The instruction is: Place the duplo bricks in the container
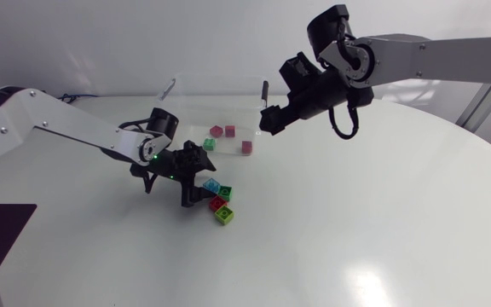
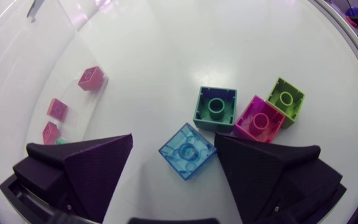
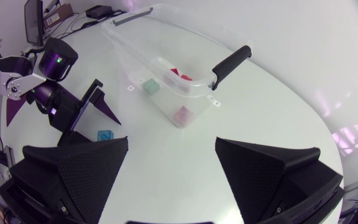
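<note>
one translucent blue square brick (image 2: 188, 151)

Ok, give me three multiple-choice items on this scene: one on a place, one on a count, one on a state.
1. Where is the blue brick?
A) in the container
B) on the table between the left gripper fingers
C) in the right gripper

2. How many bricks lie on the table outside the container?
A) two
B) four
C) six

3. How is the right gripper?
A) shut on a brick
B) open and empty
C) shut on the container's rim

1 B: the left wrist view shows it lying between the spread fingers.
2 B: blue brick, green brick, magenta brick, lime brick.
3 B: its fingers stand apart with nothing between them.
</note>
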Robot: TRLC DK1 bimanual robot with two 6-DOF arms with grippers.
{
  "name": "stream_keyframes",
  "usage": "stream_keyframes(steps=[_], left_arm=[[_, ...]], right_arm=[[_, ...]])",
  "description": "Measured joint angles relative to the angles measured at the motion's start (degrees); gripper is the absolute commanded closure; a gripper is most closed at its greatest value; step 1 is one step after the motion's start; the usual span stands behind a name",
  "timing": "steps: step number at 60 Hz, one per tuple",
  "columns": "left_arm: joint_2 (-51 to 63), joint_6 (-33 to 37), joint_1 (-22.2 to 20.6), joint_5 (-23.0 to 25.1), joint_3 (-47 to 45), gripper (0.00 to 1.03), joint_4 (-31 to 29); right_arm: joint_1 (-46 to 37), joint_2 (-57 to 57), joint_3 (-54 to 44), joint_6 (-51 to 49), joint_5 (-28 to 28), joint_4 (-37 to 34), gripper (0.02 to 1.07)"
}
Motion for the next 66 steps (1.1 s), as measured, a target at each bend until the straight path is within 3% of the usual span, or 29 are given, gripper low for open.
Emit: stream_keyframes(steps=[15, 22, 57, 61, 66], left_arm=[[0.8, 0.3, 0.1, 0.0, 1.9, 0.49, -4.7], [1.0, 0.2, 0.1, 0.0, 2.0, 0.77, -5.8], [-5.2, 1.4, 3.5, -2.6, -2.6, 0.76, -10.4], [-6.2, 1.6, 3.5, -2.6, -3.2, 0.67, -10.4], [-7.1, 1.6, 3.5, -2.6, -3.8, 0.41, -10.4]], right_arm=[[-0.1, 0.0, -0.5, -0.2, 0.0, 0.2, 0.06], [-0.1, 0.0, -0.5, -0.4, 0.0, 0.2, 0.06], [4.2, -2.3, -5.7, -3.6, -1.3, 0.4, 0.06], [4.2, -2.3, -5.7, -3.7, -1.2, 0.8, 0.06], [4.3, -2.3, -5.7, -3.7, -1.2, 0.8, 0.06]])
